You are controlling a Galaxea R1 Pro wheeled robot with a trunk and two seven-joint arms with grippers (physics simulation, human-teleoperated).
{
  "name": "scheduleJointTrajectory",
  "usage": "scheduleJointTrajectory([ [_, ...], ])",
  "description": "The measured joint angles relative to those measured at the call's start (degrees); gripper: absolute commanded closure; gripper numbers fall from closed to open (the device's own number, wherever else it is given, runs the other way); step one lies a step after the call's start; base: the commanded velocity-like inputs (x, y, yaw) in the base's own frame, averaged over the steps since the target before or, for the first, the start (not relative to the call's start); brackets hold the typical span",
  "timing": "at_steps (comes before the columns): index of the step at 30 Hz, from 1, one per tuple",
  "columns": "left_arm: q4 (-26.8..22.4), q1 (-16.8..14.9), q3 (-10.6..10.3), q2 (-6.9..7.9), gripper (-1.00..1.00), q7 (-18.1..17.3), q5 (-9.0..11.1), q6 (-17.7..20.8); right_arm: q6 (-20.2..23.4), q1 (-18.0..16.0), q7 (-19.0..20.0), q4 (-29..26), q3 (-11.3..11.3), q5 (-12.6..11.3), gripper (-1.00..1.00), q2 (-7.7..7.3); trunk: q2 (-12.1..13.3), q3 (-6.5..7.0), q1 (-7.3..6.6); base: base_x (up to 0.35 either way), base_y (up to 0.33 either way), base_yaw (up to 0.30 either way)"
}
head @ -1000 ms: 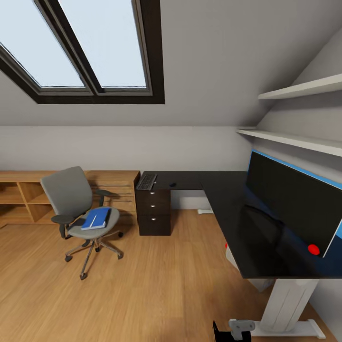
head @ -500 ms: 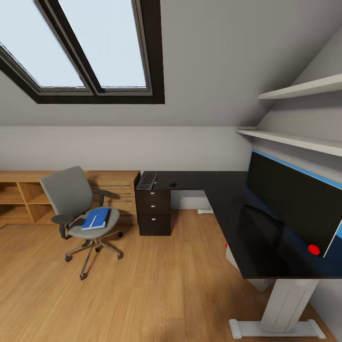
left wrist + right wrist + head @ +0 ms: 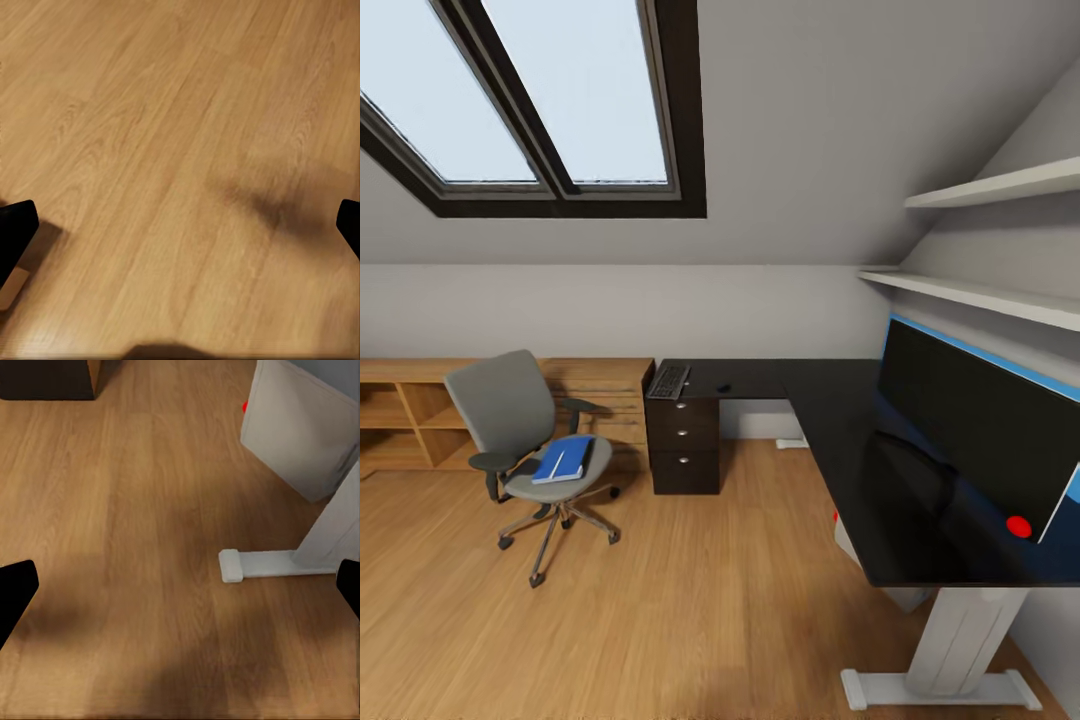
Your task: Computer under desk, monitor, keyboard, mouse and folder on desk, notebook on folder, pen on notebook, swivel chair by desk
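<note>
- Gone from the head view's lower edge is the dark gripper part seen a second ago beside the desk's white foot; the room itself has not shifted.
- Left gripper hangs over bare wood floor, its two dark fingertips spread wide apart with nothing between them.
- Right gripper is likewise spread and empty above the floor, near the white foot and a pale computer case standing under the desk.
- Monitor stands along the right edge of the black L-shaped desk, a red dot at its near lower corner.
- Swivel chair sits on the floor well apart from the desk, to its left, with the blue folder lying on the seat.
- Keyboard lies at the desk's far left corner above the drawer unit; the small dark mouse rests near it.
- Wooden shelving lines the far wall beneath the skylight.
</note>
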Motion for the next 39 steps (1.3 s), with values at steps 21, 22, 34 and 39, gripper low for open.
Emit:
scheduleJointTrajectory([
  [21, 0.0, 0.0, -0.01, -0.15, -1.0, -0.06, -0.09, 0.01, 1.14, 0.06, 0.01, -0.31, 0.03, -0.33, -1.0, 0.06, 6.84, 1.65, -3.74, 0.0, 0.0, -0.047],
  [22, 0.0, 0.0, -0.01, -0.15, -1.0, -0.06, -0.1, 0.0, 1.14, 0.06, 0.01, -0.31, 0.04, -0.33, -1.0, 0.06, 6.84, 1.64, -3.74, 0.0, 0.0, -0.006],
  [34, 0.0, 0.0, -0.08, -0.09, -1.0, -0.08, -0.06, 0.04, 1.15, -0.01, 0.02, -0.31, 0.07, -0.27, -1.0, 0.06, 6.83, 1.62, -3.77, 0.158, 0.114, -0.001],
  [39, 0.0, 0.0, -0.08, -0.06, -1.0, -0.08, -0.06, 0.04, 1.09, 0.02, 0.03, -0.31, 0.07, -0.3, -1.0, 0.03, 6.83, 1.62, -3.77, 0.281, 0.181, 0.0],
])
